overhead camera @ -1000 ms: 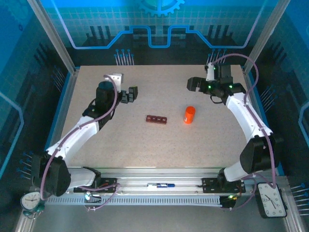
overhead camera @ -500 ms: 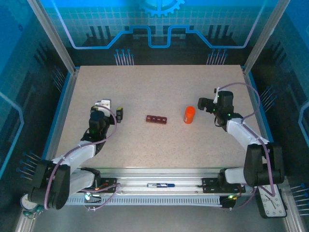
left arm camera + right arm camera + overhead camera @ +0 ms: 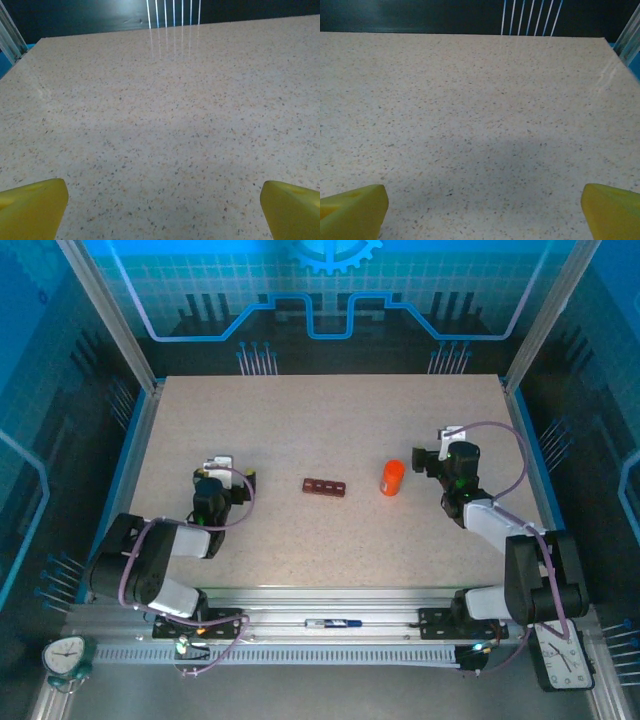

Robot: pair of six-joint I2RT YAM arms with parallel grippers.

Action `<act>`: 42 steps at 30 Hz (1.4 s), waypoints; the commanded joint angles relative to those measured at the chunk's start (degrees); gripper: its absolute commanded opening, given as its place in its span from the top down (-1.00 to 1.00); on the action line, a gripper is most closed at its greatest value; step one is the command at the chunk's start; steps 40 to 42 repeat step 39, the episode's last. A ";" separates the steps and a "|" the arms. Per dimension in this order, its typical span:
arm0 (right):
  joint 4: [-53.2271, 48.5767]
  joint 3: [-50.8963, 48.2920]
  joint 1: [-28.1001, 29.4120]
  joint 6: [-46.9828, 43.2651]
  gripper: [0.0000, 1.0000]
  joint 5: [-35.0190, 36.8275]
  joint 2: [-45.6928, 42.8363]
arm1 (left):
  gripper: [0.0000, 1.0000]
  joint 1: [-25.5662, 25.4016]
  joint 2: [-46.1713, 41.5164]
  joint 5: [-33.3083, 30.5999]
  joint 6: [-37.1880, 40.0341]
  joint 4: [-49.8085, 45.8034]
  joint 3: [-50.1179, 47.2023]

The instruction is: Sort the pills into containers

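Note:
The containers [image 3: 325,486], a narrow dark red-brown bar of little compartments, lie flat at the table's middle. An orange pill bottle [image 3: 392,478] stands upright just right of them. The pills are out of view. My left gripper [image 3: 232,472] is low over the table, well left of the containers, open. Its yellow fingertips [image 3: 32,210] stand far apart with bare tabletop between them. My right gripper [image 3: 432,460] sits just right of the orange bottle, also open. Nothing lies between its yellow fingertips [image 3: 612,212].
The speckled beige table [image 3: 330,420] is fenced by metal posts and blue side walls. Both arms are folded low near their bases. A metal rail [image 3: 330,625] runs along the near edge, with a clock [image 3: 565,655] at the right corner.
Both arms have pulled back from the far part of the table and folded down low. The left gripper came nearer. The right gripper came down beside the orange bottle. Both stayed open.

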 commanded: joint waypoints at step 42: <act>28.87 -11.86 -0.69 -2.74 -0.99 -0.31 10.35 | -0.98 7.69 3.62 11.92 -5.05 -5.59 7.16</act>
